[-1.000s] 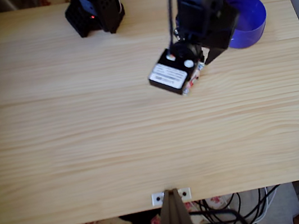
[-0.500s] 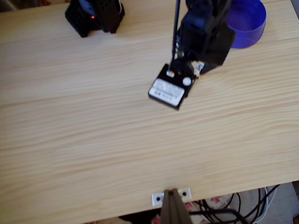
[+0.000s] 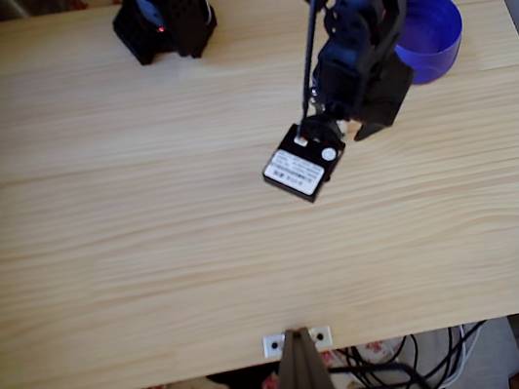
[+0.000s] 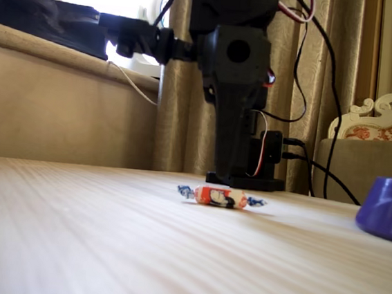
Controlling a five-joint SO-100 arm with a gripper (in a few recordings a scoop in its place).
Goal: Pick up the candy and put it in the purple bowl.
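Observation:
The candy, white with an orange-red middle and twisted bluish ends, lies flat on the wooden table. My black gripper points straight down just above and behind it, and nothing is held between the fingers. From overhead the gripper and its labelled servo block cover most of the candy. One pointed finger stands out to the right, apart from the block. The purple bowl sits near the table's far right corner, up and to the right of the gripper. In the fixed view the purple bowl is at the right edge.
The arm's black base stands at the back edge, left of the bowl. Cables hang behind the arm. A clamp sits on the front edge. Bare wood spreads to the left and front of the gripper.
The gripper has moved from beside the bowl toward the table's front and lowered. The candy, visible under its edge a second ago in the overhead view, is now mostly covered.

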